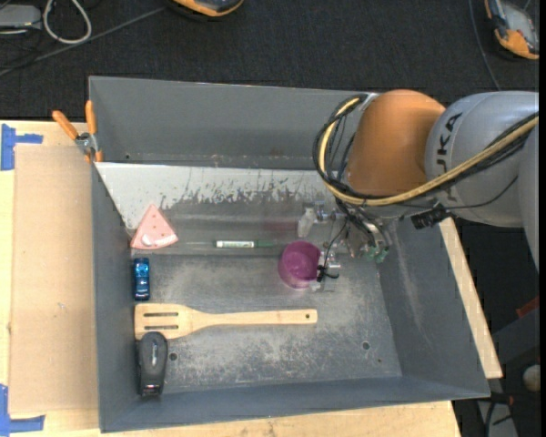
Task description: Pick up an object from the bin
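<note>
In the camera view, the gripper hangs low in the right-centre of the grey metal bin. It is just beside, perhaps touching, the right flank of a small purple rounded thing. That thing lies mid-floor, near the foot of the back slope. We cannot tell whether the gripper is open or closed, because cables and the wrist crowd it. Nor can we say whether the purple thing is a cup or a ball.

Being nearest the gripper, it is our likely pick. We judge it light, stiff, smooth plastic that may roll or slip sideways if pinched off-centre. We would take it across its widest part, with the jaws on opposite flanks, coming straight down.

A thin green-and-white marker pen lies to its left along the foot of the slope, near but apart. A pale wooden slotted spatula lies flat in front of it, also apart. A pink triangular wedge, a little blue toy car and a black mouse-shaped object sit well apart along the left side.

The floor is hard, flat, scuffed metal, and we expect a round thing to skid on it. Bare floor lies to the right and front of the purple thing, so we judge there is room to close around it. The sloping walls leave less room near the back.
</note>
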`<state>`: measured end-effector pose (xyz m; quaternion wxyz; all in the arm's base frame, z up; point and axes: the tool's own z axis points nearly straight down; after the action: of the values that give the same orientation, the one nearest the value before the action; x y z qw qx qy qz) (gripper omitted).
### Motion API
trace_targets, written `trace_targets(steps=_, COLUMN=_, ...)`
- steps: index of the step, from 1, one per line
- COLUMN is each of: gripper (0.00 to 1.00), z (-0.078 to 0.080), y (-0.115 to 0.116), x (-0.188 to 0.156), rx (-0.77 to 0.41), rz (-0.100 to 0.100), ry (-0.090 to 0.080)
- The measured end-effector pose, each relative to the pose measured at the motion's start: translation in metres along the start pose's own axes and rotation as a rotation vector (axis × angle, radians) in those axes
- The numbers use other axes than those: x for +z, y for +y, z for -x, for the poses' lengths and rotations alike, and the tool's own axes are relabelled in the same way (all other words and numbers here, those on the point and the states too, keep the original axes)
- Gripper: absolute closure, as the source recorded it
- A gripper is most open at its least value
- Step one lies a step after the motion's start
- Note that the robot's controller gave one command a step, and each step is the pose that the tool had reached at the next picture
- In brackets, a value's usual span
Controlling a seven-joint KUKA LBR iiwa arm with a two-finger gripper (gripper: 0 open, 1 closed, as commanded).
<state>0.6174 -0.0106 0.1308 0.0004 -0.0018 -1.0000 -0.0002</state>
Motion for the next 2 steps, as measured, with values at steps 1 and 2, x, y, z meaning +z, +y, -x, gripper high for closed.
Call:
trace_targets(steps=1, gripper=0.00, z=-0.002, y=-0.006, x=0.042, rx=0.058, rz=0.001, ry=0.003)
trace_targets(steps=2, gripper=1.00, z=0.001, y=0.008, x=0.063, rx=0.093, rz=0.001, ry=0.013)
